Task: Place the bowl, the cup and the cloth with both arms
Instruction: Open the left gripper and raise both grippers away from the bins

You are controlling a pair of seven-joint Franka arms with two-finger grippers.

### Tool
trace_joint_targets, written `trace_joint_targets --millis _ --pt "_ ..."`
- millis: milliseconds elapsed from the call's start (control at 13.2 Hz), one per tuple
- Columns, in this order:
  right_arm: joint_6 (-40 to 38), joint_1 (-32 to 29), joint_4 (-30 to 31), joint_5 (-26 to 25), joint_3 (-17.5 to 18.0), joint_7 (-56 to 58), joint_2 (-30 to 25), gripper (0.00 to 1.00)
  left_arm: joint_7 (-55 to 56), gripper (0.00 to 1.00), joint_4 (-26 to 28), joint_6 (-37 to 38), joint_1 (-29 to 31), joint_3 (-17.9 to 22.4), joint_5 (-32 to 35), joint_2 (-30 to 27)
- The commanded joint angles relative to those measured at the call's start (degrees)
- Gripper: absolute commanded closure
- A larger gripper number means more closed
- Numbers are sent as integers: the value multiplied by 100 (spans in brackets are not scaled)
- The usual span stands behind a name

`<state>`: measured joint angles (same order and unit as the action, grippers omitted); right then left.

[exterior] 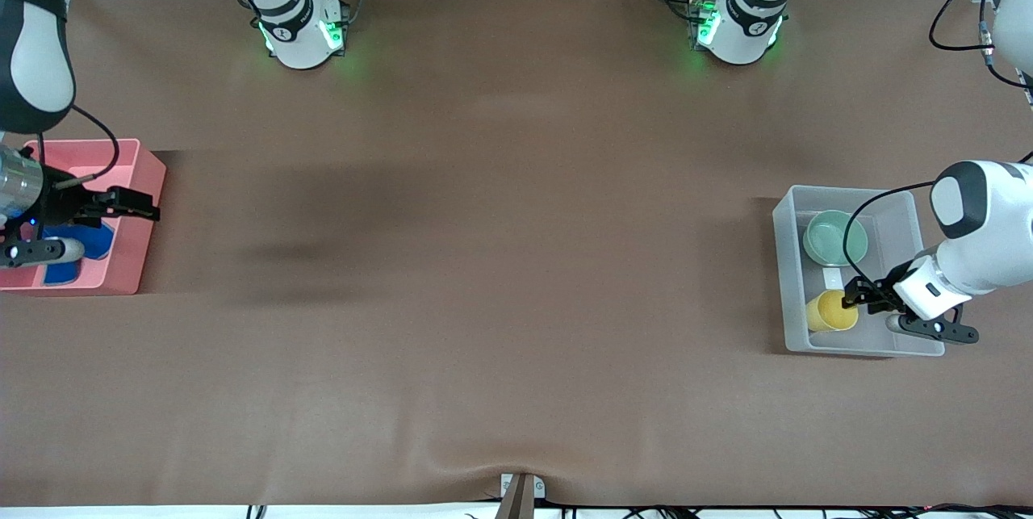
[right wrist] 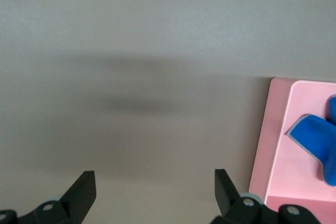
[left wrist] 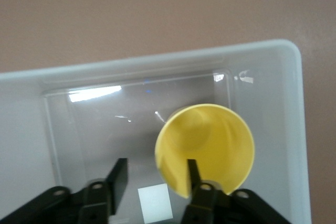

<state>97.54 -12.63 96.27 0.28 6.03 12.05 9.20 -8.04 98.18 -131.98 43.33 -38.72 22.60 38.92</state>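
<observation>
The yellow cup (exterior: 831, 311) stands upright in the clear bin (exterior: 787, 277), nearer the front camera than the mint bowl (exterior: 835, 238) in the same bin. My left gripper (exterior: 855, 295) is open at the cup's mouth. In the left wrist view the left gripper (left wrist: 155, 177) has one finger (left wrist: 191, 174) over the rim of the cup (left wrist: 210, 145) and the other beside the cup. My right gripper (exterior: 133, 204) is open and empty over the edge of the pink bin (exterior: 137, 172). The blue cloth (exterior: 89, 243) lies in that bin, also in the right wrist view (right wrist: 315, 140).
The clear bin stands at the left arm's end of the brown table, the pink bin (right wrist: 283, 145) at the right arm's end. A white sticker (left wrist: 155, 203) lies on the clear bin's floor (left wrist: 105, 129). Both arm bases stand along the table's back edge.
</observation>
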Motion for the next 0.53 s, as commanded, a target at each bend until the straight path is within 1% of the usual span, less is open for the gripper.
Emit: trace_joint_targets --millis 0,76,152,303,379,455 --pt "2 -2 375 78 -49 -53 -576 0 40 0 -45 155 -9 -47 87 -410" --pt "-103 -2 358 78 -49 -53 -682 0 101 0 -45 286 -17 -65 70 -637" --pt "-191 6 349 86 -40 -62 -778 0 232 0 -88 531 -17 -170 17 -866" --pt "-323 67 349 165 -31 -141 -1059 0 714 0 -543 1478 -26 -573 -167 -1201" --pt "-419 120 358 366 -40 -315 -1191 0 925 0 -824 1900 -26 -836 -185 -1246" --pt "-516 147 340 376 -40 -456 -1245 0 1206 0 -1045 2252 -26 -1074 -185 -1281"
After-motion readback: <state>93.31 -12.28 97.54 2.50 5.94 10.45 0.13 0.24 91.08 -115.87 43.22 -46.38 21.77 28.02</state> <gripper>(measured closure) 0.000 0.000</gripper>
